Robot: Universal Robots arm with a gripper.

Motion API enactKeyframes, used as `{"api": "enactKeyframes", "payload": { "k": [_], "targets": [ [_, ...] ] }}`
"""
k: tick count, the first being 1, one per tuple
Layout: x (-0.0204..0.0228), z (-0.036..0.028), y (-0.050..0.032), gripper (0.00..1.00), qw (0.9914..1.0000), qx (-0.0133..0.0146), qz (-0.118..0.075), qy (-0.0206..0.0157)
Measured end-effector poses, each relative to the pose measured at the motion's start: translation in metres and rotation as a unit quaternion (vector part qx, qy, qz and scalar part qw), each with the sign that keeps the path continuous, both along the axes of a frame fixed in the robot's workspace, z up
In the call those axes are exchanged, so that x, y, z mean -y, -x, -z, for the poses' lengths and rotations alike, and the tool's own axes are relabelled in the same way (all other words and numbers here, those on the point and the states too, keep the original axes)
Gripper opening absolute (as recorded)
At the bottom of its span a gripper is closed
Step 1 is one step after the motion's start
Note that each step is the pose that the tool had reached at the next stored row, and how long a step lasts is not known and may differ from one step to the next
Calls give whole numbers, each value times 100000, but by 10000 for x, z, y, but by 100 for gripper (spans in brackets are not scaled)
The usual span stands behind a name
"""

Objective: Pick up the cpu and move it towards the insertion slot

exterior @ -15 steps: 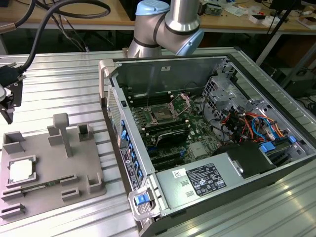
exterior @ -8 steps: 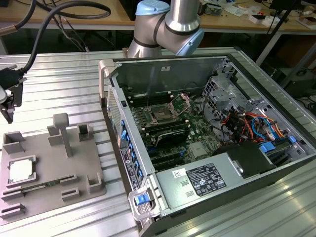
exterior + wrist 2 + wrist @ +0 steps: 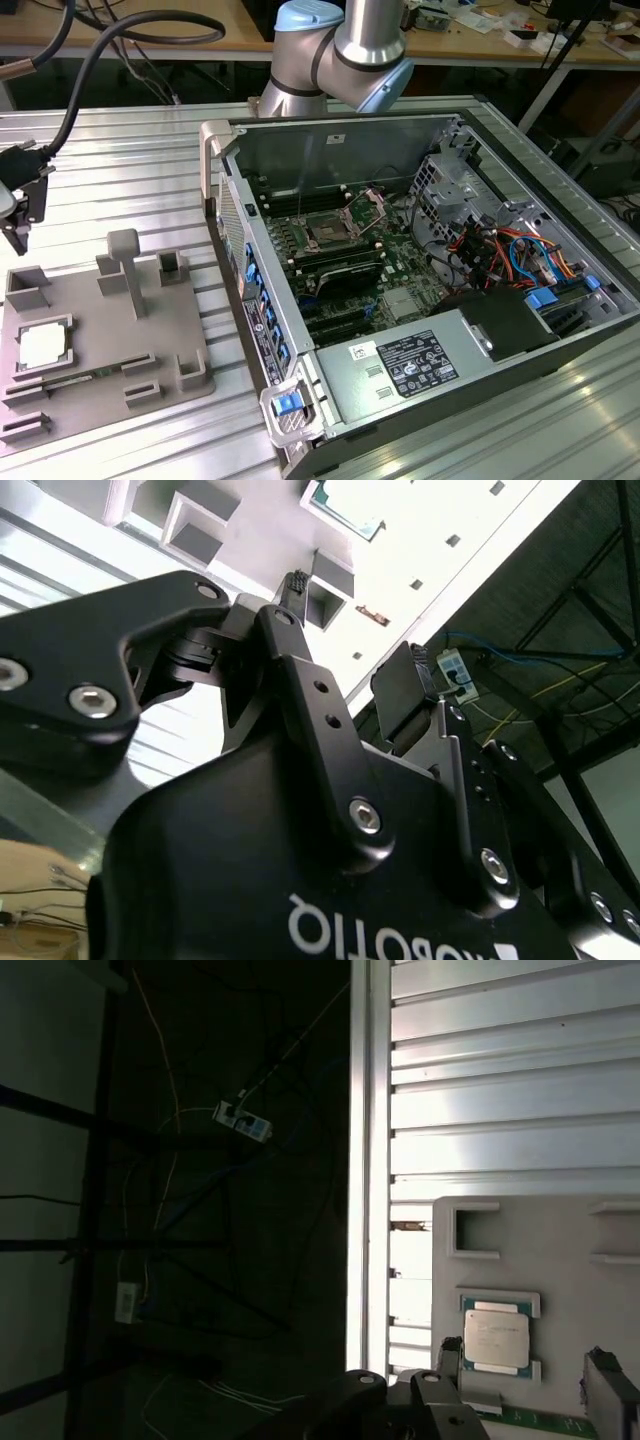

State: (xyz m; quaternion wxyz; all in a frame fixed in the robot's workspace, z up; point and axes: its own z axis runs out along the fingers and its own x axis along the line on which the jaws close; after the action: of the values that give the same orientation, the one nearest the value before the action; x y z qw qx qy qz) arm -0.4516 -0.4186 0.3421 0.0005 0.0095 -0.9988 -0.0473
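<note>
Here, cpu [image 3: 497, 1337] in grey tray [image 3: 560, 1250] — pincer [image 3: 355, 626] spread, nearby, not touching

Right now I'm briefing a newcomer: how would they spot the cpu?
On the exterior view's left, beside the open computer case, lies a grey tray. The cpu sits near its left edge in that view, the only flat, pale silvery square among upright grey blocks.

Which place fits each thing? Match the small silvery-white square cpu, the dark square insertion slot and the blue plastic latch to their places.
Things
1. small silvery-white square cpu
2. dark square metal-framed insertion slot
3. blue plastic latch

Places
A. on the green circuit board inside the open computer case
B. at the case's near corner, exterior view
C. on the grey plastic tray

Pairs: 1-C; 2-A; 3-B
</note>
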Motion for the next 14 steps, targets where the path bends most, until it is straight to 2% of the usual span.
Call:
{"api": "enactKeyframes", "payload": {
  "k": [14],
  "targets": [
    [35, 58, 0, 55, 100000, -10, 0, -3]
  ]
}}
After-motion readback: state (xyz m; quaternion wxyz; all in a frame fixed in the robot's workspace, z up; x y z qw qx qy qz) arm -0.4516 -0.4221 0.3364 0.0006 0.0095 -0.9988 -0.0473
